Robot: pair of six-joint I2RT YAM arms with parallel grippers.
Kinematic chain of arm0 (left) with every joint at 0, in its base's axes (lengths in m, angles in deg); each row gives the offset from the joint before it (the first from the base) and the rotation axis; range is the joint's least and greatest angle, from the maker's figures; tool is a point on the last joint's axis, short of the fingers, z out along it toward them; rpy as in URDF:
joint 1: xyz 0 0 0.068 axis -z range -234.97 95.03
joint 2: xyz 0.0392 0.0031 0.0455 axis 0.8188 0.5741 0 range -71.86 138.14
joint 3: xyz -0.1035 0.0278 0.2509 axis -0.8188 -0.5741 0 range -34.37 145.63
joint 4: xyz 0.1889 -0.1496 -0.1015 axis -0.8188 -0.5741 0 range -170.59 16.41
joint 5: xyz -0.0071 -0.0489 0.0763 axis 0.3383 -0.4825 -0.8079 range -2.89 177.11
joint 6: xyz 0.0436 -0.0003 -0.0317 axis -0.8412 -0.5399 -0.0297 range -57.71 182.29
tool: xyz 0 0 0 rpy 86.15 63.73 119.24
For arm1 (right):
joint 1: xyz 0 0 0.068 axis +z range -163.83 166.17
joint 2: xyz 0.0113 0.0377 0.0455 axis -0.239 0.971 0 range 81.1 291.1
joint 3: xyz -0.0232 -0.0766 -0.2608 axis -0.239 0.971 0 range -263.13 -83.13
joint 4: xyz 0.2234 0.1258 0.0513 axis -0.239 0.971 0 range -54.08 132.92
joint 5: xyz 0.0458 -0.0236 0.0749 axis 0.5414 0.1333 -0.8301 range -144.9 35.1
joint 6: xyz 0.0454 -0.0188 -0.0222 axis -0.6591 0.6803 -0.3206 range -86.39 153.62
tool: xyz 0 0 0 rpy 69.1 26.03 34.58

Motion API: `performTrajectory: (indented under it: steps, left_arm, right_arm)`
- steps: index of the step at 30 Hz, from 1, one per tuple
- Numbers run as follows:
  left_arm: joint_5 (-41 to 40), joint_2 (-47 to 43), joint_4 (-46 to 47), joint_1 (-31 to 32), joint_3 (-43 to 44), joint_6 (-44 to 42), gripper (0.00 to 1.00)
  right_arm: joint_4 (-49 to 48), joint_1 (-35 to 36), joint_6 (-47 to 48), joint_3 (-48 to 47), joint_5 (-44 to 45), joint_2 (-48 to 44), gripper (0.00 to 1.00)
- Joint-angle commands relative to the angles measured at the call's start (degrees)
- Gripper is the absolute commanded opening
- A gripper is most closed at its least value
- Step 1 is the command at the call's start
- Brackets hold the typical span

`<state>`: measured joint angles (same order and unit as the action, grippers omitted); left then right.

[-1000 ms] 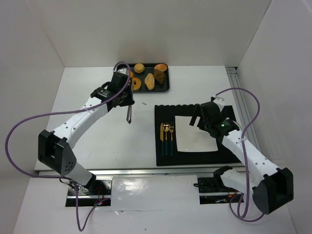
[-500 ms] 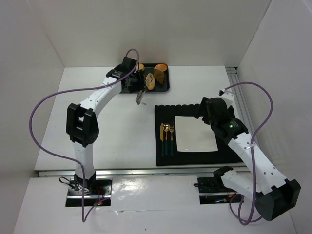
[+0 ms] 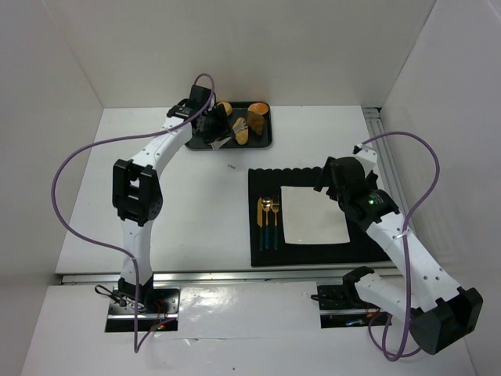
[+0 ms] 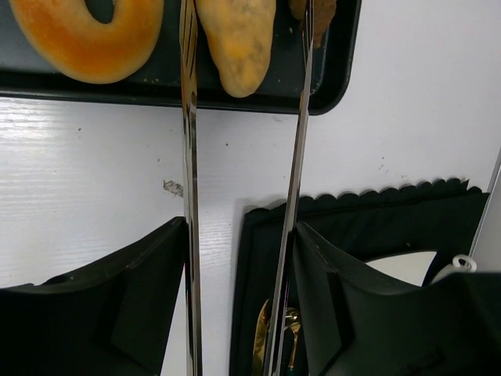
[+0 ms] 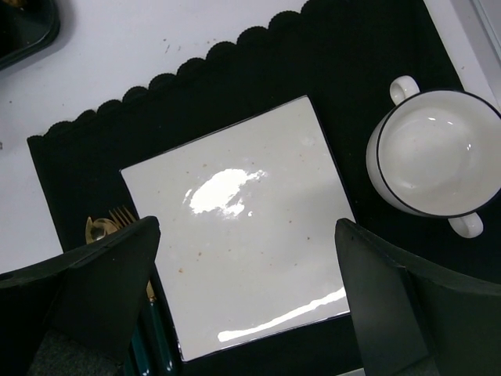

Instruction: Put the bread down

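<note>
Several breads lie on a black tray (image 3: 268, 144) at the back: a round roll (image 3: 224, 109), an oblong loaf (image 3: 241, 131) and a brown piece (image 3: 257, 121). My left gripper (image 3: 211, 129) holds metal tongs (image 3: 224, 141) at the tray. In the left wrist view the gripper (image 4: 239, 235) holds the tongs (image 4: 189, 157) with their two arms apart, either side of the oblong loaf (image 4: 239, 43); a ring-shaped bread (image 4: 78, 43) lies to the left. My right gripper (image 3: 333, 182) is open and empty above the white square plate (image 3: 313, 219).
A black scalloped mat (image 3: 262, 178) carries the plate and gold cutlery (image 3: 268, 223). The right wrist view shows the plate (image 5: 235, 172), a white two-handled cup (image 5: 434, 153) to its right and a fork (image 5: 117, 218). White walls enclose the table.
My left arm moved the tongs from the bread tray's front edge down and further back over the tray. My right gripper shifted slightly and stays over the plate.
</note>
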<state>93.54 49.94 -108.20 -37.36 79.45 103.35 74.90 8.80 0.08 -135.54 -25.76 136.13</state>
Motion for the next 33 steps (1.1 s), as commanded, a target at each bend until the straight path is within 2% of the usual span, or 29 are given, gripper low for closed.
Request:
performTrajectory:
  steps: [1,9,15,18,20,21,23,29,33]
  left_arm:
    - [-0.5,0.5,0.7,-0.5,1.6,2.4,0.67]
    - [2.8,2.7,2.1,-2.3,2.9,2.4,0.66]
    - [9.1,7.0,4.0,-3.5,4.1,4.2,0.65]
    - [9.0,7.0,4.0,-3.5,4.7,4.7,0.54]
    - [8.4,5.0,4.0,-3.5,3.9,4.7,0.45]
    - [8.4,4.0,4.0,-3.5,3.0,4.7,0.33]
    - [6.9,-0.2,4.0,-3.5,1.2,4.1,0.25]
    - [6.0,-13.7,4.6,-1.7,-4.1,0.4,0.21]
    - [7.8,-19.0,3.9,0.8,-8.9,-2.5,0.21]
  right_arm:
    - [1.2,0.4,0.3,-1.8,0.9,0.3,1.00]
    - [0.7,0.4,0.3,-1.8,0.9,1.9,1.00]
    - [0.7,0.4,0.3,-1.8,0.9,1.9,1.00]
    - [0.7,0.4,0.3,-1.8,1.4,1.4,1.00]
    - [0.7,0.4,0.3,-1.8,1.4,1.4,1.00]
    - [0.7,0.4,0.3,-1.8,1.4,1.4,1.00]
    - [0.7,0.4,0.3,-1.8,1.4,1.4,1.00]
    - [0.1,0.4,0.3,-1.8,0.9,1.4,1.00]
    - [0.7,0.4,0.3,-2.4,0.9,0.9,1.00]
